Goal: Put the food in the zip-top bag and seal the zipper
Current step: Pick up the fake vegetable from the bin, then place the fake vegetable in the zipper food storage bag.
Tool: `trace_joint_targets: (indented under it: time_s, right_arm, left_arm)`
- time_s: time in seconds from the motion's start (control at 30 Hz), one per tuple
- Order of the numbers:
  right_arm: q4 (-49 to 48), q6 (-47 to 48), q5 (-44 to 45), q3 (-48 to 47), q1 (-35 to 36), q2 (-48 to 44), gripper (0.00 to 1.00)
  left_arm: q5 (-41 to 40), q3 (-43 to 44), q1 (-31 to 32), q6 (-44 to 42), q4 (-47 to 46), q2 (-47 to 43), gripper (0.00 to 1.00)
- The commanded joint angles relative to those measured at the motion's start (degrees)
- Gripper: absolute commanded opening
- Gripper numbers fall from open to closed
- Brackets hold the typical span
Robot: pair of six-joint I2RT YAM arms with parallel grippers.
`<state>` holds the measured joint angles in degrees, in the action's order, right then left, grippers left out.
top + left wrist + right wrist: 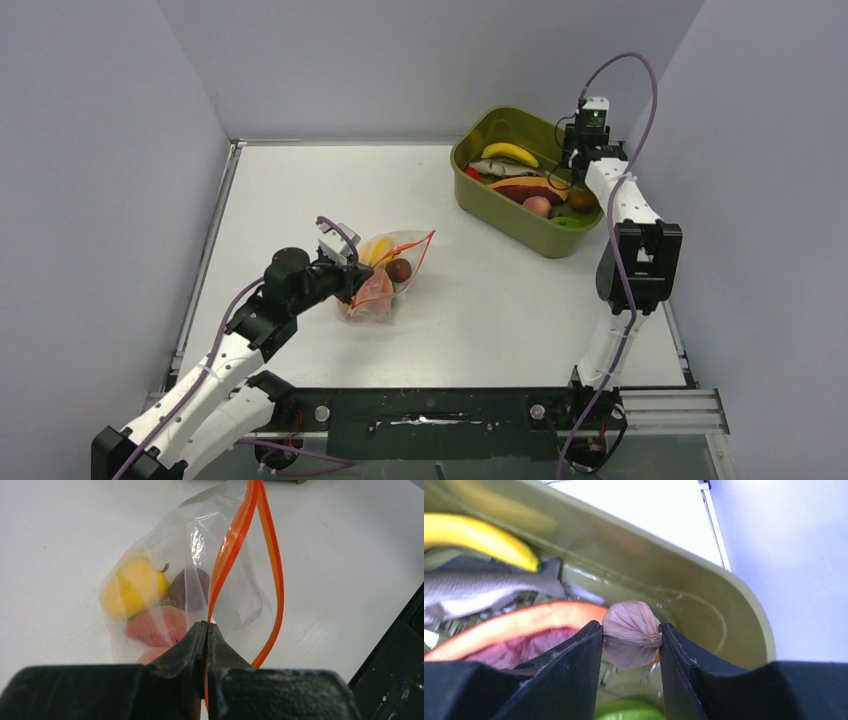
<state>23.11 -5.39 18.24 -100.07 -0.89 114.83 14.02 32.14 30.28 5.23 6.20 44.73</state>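
Two pairs of fingers hold something: left of the counter's middle, the left gripper (206,628) pinches the zipper (227,555) of the zip-top bag (385,270) containing a yellow pepper (132,587), while in the olive tub (500,215) at the far right corner the right gripper (630,626) clasps a pale garlic bulb (634,619).
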Motion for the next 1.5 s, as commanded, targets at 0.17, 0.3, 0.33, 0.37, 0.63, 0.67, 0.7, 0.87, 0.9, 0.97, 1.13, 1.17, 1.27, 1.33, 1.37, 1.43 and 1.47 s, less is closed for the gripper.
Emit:
trace_joint_targets:
  time_s: [0.17, 0.3, 0.33, 0.37, 0.63, 0.67, 0.7, 0.87, 0.9, 0.97, 1.13, 1.17, 1.27, 1.33, 1.37, 1.43, 1.47]
  right_arm:
    - [0.67, -3.67, -2.05, 8.76, 3.80, -15.94, 0.32]
    - [2.69, -4.98, -2.04, 11.20, 6.77, -21.95, 0.32]
    - [2.84, -5.44, -2.22, 11.99, 7.37, -23.52, 0.32]
    - [2.94, -5.92, -2.70, 12.72, 7.94, -25.09, 0.32]
    - [3.16, -11.56, -10.72, 18.83, 11.25, -36.57, 0.32]
    - [3.18, -12.34, -11.55, 19.57, 11.80, -37.88, 0.32]
    - [3.04, -13.20, -12.44, 20.40, 12.23, -39.04, 0.32]
    - [0.82, -18.90, -15.46, 25.16, 16.74, -44.33, 0.30]
    - [0.41, -20.03, -15.51, 25.86, 18.20, -45.07, 0.30]
    - [-0.62, -21.91, -15.67, 27.12, 21.39, -46.11, 0.30]
    - [-4.31, -27.29, -17.29, 29.15, 28.06, -47.58, 0.30]
    - [-5.49, -28.54, -17.57, 29.74, 29.29, -47.77, 0.30]
    - [-8.41, -32.44, -17.86, 31.78, 32.75, -48.23, 0.29]
    - [-11.12, -35.26, -18.58, 33.55, 34.67, -48.45, 0.29]
    - [-12.47, -36.51, -18.74, 34.48, 35.57, -48.47, 0.29]
    - [-15.17, -39.07, -18.74, 35.78, 37.37, -48.20, 0.29]
    - [-16.13, -40.06, -18.85, 36.10, 38.19, -47.82, 0.30]
  left_arm:
    - [1.33, 0.33, 0.09, -0.16, -4.04, -0.90, 0.00]
    - [0.21, 0.94, 0.13, 0.95, -4.20, -0.73, 0.00]
    - [-0.18, 1.37, 0.11, 1.37, -4.10, -0.58, 0.00]
    - [-0.34, 1.95, 0.12, 1.84, -3.95, -0.31, 0.00]
    - [-0.80, 8.36, 0.19, 5.32, -1.43, 2.92, 0.00]
    - [-0.88, 9.26, 0.15, 5.84, -1.31, 3.25, 0.00]
    - [-0.94, 9.99, 0.14, 6.39, -1.28, 3.65, 0.00]
    - [-2.22, 13.22, 0.13, 8.60, -1.20, 5.17, 0.00]
    - [-2.53, 13.76, 0.13, 8.79, -1.11, 5.44, 0.00]
    - [-3.12, 14.53, 0.13, 8.91, -1.01, 5.98, 0.00]
    - [-3.71, 15.25, 0.13, 9.15, -0.60, 6.69, 0.00]
    - [-3.68, 15.30, 0.11, 9.29, -0.58, 6.73, 0.00]
    - [-3.56, 15.21, 0.12, 10.01, -0.68, 6.51, 0.00]
    - [-3.60, 14.42, 0.13, 10.45, -1.46, 5.89, 0.00]
    - [-3.58, 13.90, 0.13, 10.68, -1.90, 5.60, 0.00]
    - [-3.78, 13.13, 0.13, 11.07, -2.38, 5.29, 0.00]
    - [-3.75, 12.97, 0.13, 11.32, -2.37, 5.24, 0.00]
